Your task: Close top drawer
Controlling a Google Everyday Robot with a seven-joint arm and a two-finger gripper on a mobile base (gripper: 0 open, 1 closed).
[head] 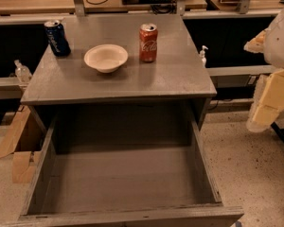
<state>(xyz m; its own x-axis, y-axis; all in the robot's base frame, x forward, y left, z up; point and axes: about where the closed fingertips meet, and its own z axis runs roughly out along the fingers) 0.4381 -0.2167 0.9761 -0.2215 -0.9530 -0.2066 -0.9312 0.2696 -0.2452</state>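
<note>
The top drawer (pixel 123 183) is a wide, deep grey box pulled far out of the grey cabinet (pixel 118 74). Its inside is empty. Its front panel (pixel 132 216) runs along the bottom edge of the view; the knob is hidden. My arm (pixel 274 79) shows at the right edge as white and cream links, to the right of the cabinet and above the floor. My gripper is partly in view.
On the cabinet top stand a blue can (pixel 57 38), a white bowl (pixel 105 57) and a red cola can (pixel 148 42). Cardboard boxes (pixel 19 145) lie on the floor at left. A small pump bottle (pixel 203 56) stands behind the cabinet at right. Desks with cables run across the back.
</note>
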